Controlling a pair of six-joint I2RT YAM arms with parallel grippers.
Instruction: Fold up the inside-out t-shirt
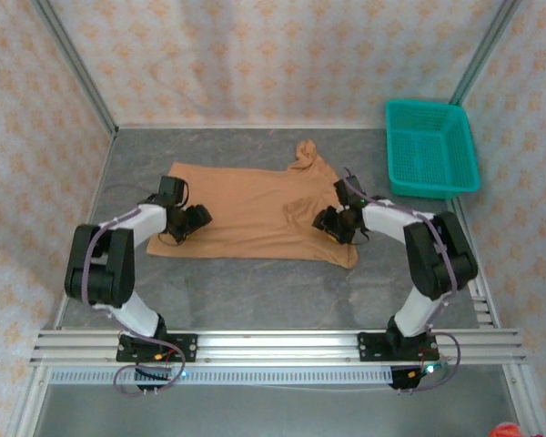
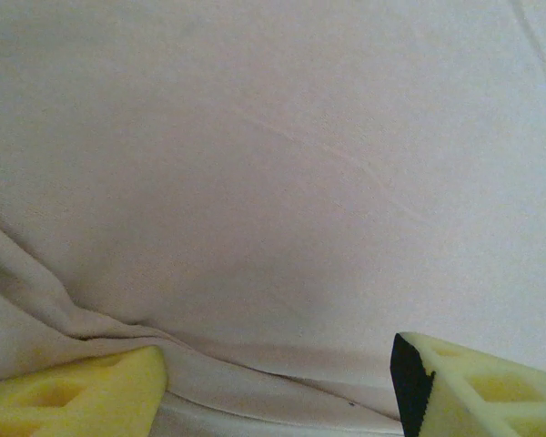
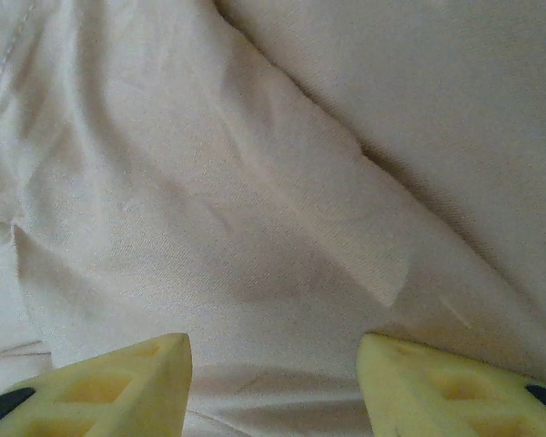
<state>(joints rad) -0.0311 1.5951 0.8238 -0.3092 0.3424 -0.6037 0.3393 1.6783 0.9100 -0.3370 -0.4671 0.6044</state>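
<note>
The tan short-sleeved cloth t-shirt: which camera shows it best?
The top external view: there the whole tan short-sleeved cloth t-shirt lies spread out, its outline visible. The two wrist views give close-up patches of its creased cloth, looking pale.

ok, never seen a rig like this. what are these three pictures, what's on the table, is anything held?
Two robot arms, the left arm and the right arm, are bolted at the near edge of a table. The overhead picture comes from a fixed camera above and behind them. The other two come from a camera on each wrist; the yellow fingers at the bottom are that arm's own jaws. On the table lie a tan t-shirt, spread out, and a teal basket at the far right. Both sets of jaws sit over the shirt, apart. Nothing looks clamped.
</note>
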